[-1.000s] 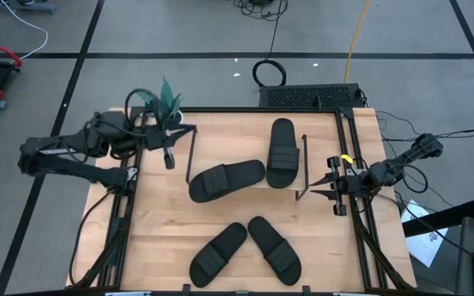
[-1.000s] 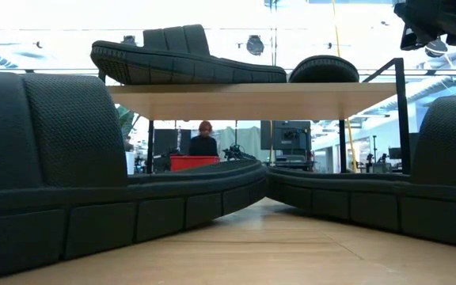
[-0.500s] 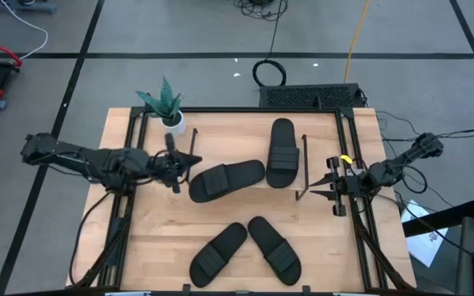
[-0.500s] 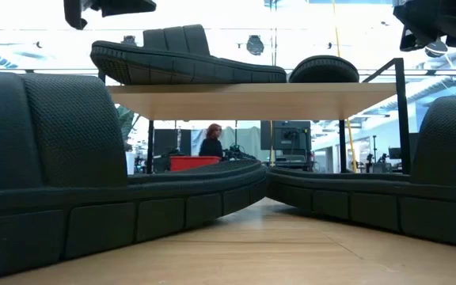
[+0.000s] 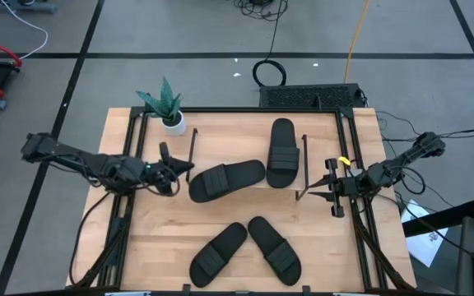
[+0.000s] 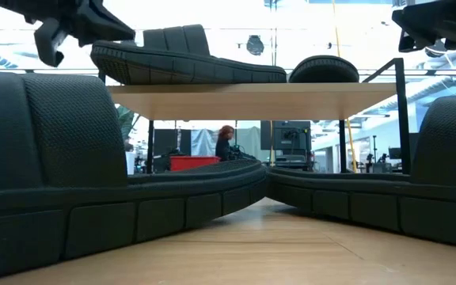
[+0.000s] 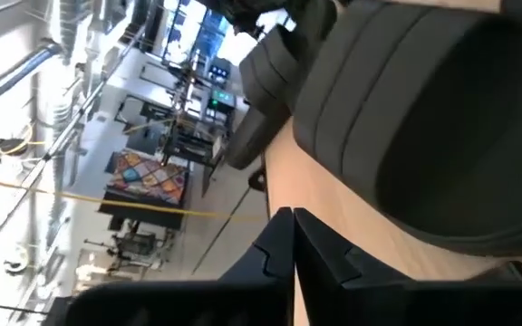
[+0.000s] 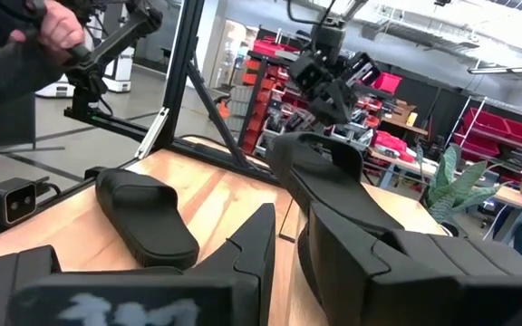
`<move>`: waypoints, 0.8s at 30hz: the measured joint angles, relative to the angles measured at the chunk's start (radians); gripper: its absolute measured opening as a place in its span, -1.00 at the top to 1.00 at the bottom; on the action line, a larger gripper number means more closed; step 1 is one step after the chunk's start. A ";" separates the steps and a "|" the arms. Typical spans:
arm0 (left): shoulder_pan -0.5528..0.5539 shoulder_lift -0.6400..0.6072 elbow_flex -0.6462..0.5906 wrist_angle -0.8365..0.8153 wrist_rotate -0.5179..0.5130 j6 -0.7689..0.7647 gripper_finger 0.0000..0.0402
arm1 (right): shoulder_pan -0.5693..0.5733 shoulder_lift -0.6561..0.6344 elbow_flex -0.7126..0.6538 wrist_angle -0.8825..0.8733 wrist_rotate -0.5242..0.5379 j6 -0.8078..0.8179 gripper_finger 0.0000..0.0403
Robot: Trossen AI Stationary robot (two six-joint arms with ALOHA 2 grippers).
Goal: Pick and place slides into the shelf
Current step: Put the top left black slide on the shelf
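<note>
The shelf [image 5: 230, 145] stands mid-table, and its light top board [image 6: 252, 90] carries two black slides. One slide [image 5: 227, 180] lies crosswise, the other [image 5: 281, 153] lengthwise. Two more slides [image 5: 218, 252] [image 5: 274, 244] rest sole-down on the table near its near edge, heels together. My left gripper [image 5: 179, 168] [image 6: 54, 46] is shut and hovers just off the left end of the crosswise slide [image 7: 424, 118]. I see a small gap between them. My right gripper [image 5: 309, 191] [image 8: 286, 244] waits open at the shelf's right end.
A small potted plant [image 5: 164, 103] stands at the table's far left corner. Black wire end frames [image 5: 191, 156] [image 5: 303, 168] rise at both shelf ends. A person [image 6: 226, 142] moves in the room behind, and a hand [image 8: 57, 27] shows beyond the table.
My left gripper has swung from beside the plant toward the near edge and come down, ending level with the shelf top by the crosswise slide's left end. The slides have stayed where they were.
</note>
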 joint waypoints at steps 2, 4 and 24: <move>-0.014 0.037 0.000 0.003 -0.028 0.021 0.86 | 0.000 0.000 0.000 0.000 0.000 0.000 0.68; -0.028 0.067 0.000 0.023 -0.036 0.050 0.77 | 0.000 0.000 0.000 0.000 0.000 0.006 0.68; -0.087 0.131 0.001 0.074 -0.055 0.053 -0.39 | 0.000 0.001 0.000 -0.001 0.000 0.020 0.68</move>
